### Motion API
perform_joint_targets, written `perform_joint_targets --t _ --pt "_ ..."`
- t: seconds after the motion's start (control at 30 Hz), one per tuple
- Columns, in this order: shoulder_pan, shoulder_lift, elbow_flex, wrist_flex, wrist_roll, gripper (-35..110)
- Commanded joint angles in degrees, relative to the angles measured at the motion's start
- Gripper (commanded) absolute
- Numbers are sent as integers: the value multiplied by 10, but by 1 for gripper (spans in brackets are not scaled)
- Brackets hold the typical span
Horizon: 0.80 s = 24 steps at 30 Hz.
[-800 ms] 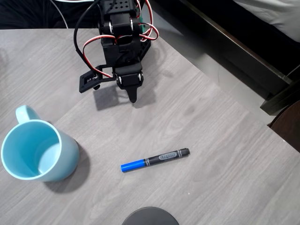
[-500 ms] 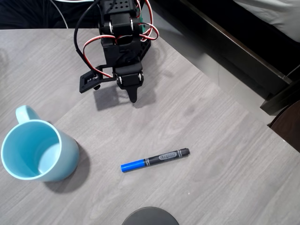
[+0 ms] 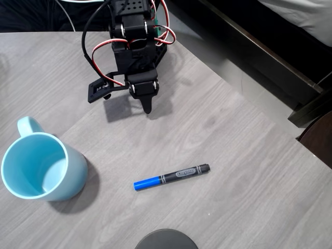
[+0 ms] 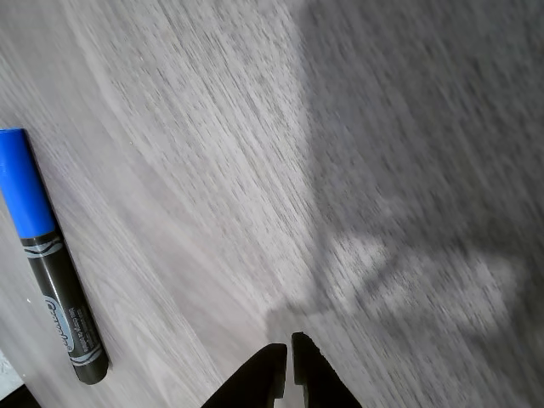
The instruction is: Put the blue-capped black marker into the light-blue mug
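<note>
The marker (image 3: 171, 177) lies flat on the grey wood table, blue cap pointing left, black barrel with a grey-white label to the right. In the wrist view the marker (image 4: 53, 260) lies along the left edge, cap uppermost. The light-blue mug (image 3: 41, 166) stands upright at the left, handle toward the back, nothing inside. My black gripper (image 3: 147, 108) hangs at the back of the table, just above its surface and behind the marker, tips pointing down. Its fingertips (image 4: 289, 351) are pressed together with nothing between them.
The table's right edge (image 3: 249, 98) runs diagonally, with dark furniture beyond it. A dark round object (image 3: 166, 239) pokes in at the bottom edge. Red, white and black cables (image 3: 104, 44) loop around the arm.
</note>
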Motion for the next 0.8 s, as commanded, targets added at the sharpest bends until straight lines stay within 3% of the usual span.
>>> perform_joint_targets --t 0.0,0.43,0.77 --pt "-5 14 5 -7 -4 0" --pt "-25 -7 -172 -24 -70 0" --pt "-62 -397 -485 -11 16 0"
